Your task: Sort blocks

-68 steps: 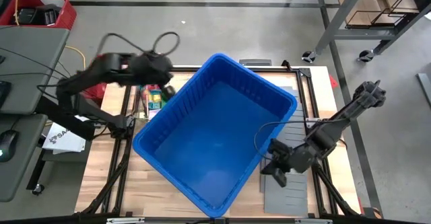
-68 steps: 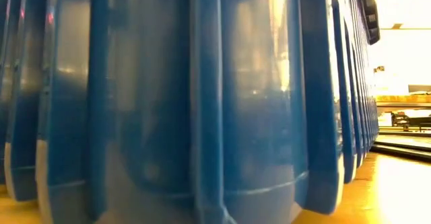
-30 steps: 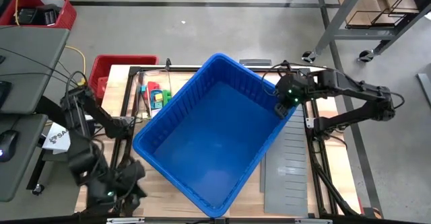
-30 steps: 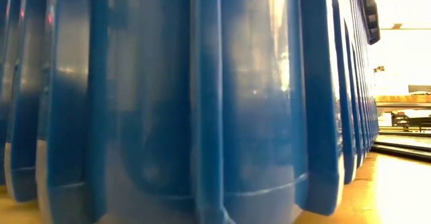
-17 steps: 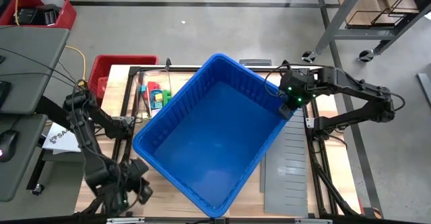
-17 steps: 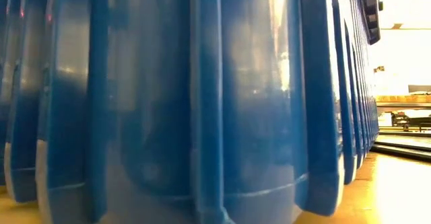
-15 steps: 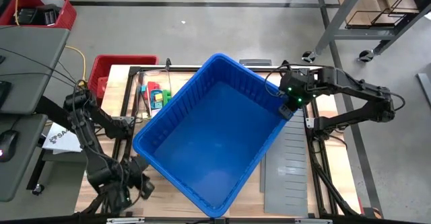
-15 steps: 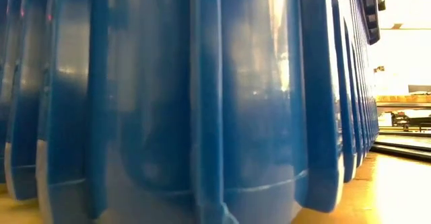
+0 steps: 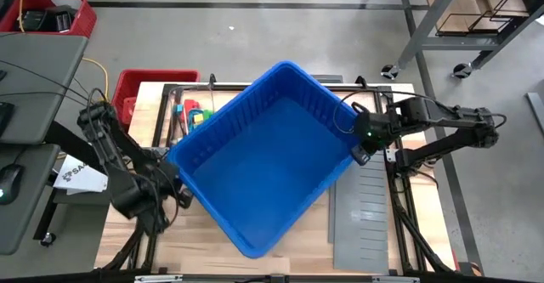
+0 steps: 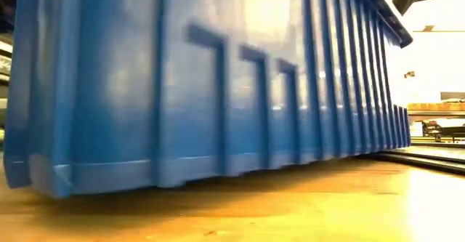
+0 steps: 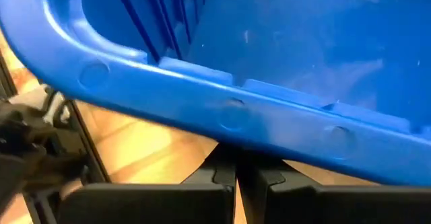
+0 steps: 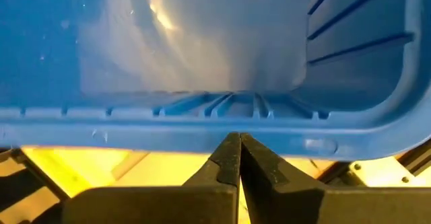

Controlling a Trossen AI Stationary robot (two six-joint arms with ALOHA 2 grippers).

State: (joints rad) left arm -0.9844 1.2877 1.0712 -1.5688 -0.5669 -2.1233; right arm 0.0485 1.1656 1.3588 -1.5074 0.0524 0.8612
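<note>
The large blue plastic bin (image 9: 270, 181) has just swung round on the wooden table (image 9: 204, 253): half a second ago its long side ran down toward the near left, and now it lies turned, its far corner nudged over toward the back right. In the low view its ribbed wall (image 10: 218, 89) now shows a long flank where a moment ago a corner filled the picture. I judge this to be clearing work, not sorting proper; the bin looks empty inside, and no block has been picked yet.

On my left, my left gripper (image 9: 174, 200) has come down to the bin's left rim. Its fingers (image 11: 215, 177) are pressed together, holding nothing, their tips right under the rim's lip (image 11: 232, 109), touching it or very nearly.

Past the bin's back-left corner, the small coloured toy blocks (image 9: 189, 113) lie in a little cluster on the table, green and red ones showing, partly hidden by the rim that has moved toward them.

On my right, my right gripper (image 9: 361, 151) has moved back along the bin's right rim. Its fingers (image 12: 232, 160) are likewise pressed together and empty, tips against the rim's outer edge (image 12: 202, 143). Just beside it lie the thin grey divider panels (image 9: 361, 223).
</note>
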